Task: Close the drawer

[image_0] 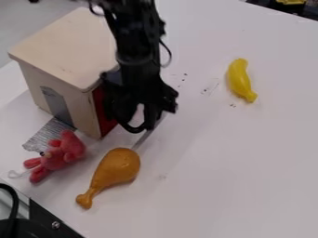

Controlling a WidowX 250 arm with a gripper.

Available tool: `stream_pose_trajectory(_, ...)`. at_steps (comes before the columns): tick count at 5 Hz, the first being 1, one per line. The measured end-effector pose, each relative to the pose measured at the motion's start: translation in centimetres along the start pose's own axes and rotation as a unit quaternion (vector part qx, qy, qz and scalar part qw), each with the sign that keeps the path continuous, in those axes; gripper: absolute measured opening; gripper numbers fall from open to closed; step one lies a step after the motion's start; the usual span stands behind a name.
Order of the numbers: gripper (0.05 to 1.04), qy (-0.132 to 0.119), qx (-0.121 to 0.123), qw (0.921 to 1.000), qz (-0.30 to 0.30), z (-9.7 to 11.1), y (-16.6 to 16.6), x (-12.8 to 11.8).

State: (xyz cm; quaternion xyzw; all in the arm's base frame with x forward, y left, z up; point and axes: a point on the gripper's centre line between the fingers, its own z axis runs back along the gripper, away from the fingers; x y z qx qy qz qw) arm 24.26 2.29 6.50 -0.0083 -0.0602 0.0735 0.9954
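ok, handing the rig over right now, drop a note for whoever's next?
Gripper: low, in front of the wooden box's red face; open or shut, can't tell.
Drawer: its travel is hidden behind the gripper, so closure isn't confirmed.
Nearby: toy drumstick and pink plush by the box, banana farther off.
Left: check the drawer, probably push it home if it's out, then back off.

The gripper (142, 122) is black, the banana (239, 80) yellow.

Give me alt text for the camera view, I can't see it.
Black robot pincer beside the red face of a wooden box on a white table; toy drumstick and pink plush nearby, yellow toy banana farther right.
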Motion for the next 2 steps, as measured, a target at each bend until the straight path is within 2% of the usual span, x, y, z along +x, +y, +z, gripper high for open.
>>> stream_pose_trajectory(1, 0.964, -0.019, -0.027, 0.9995, -0.003, 3.5, -1.5, 0.0)
stream_pose_trajectory(2, 1.000, -0.018, -0.036, 0.9992, -0.003, 5.8, -1.8, -1.2)
